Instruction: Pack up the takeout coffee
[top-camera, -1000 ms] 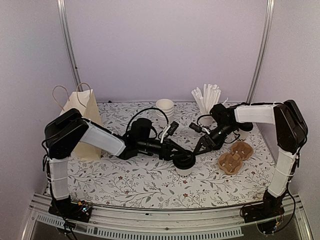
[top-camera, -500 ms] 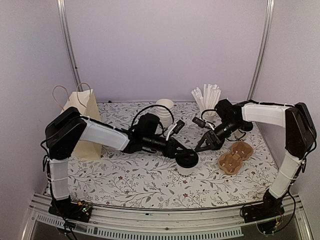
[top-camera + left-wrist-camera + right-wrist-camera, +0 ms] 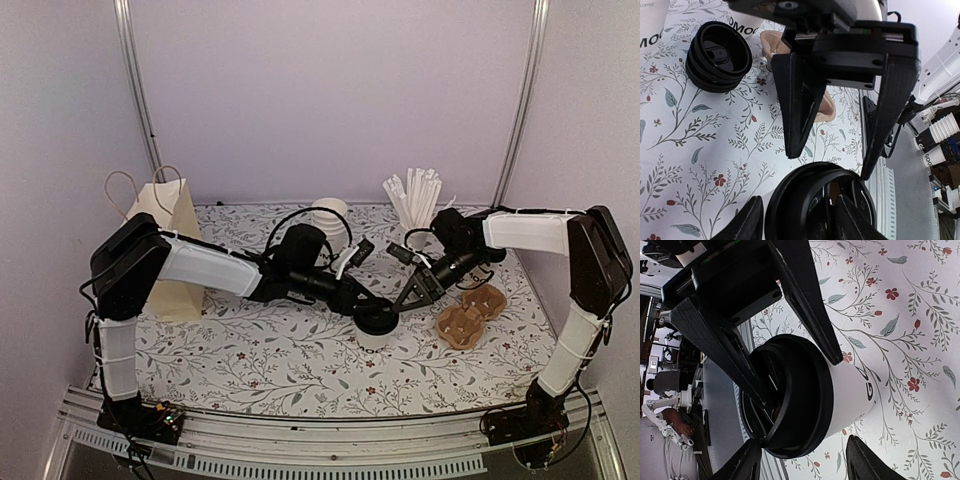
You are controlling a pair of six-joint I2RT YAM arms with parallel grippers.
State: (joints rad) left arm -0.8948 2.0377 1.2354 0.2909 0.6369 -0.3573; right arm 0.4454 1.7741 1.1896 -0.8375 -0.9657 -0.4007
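Left gripper (image 3: 368,311) clamped on the lidded coffee cup (image 3: 374,339) — right gripper (image 3: 405,298), jaws apart, just beside that cup's lid (image 3: 376,318).

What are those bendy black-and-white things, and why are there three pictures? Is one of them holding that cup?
Those are two robot arms, each ending in a two-finger claw called a gripper. The wide picture looks down from above; the other two come from little cameras on each wrist. The left gripper holds a white coffee cup with a black lid. The right gripper is open, its fingers spread close by that lid. On the flowery table there are also a paper bag, a cup of straws, a brown cup carrier and spare lids.
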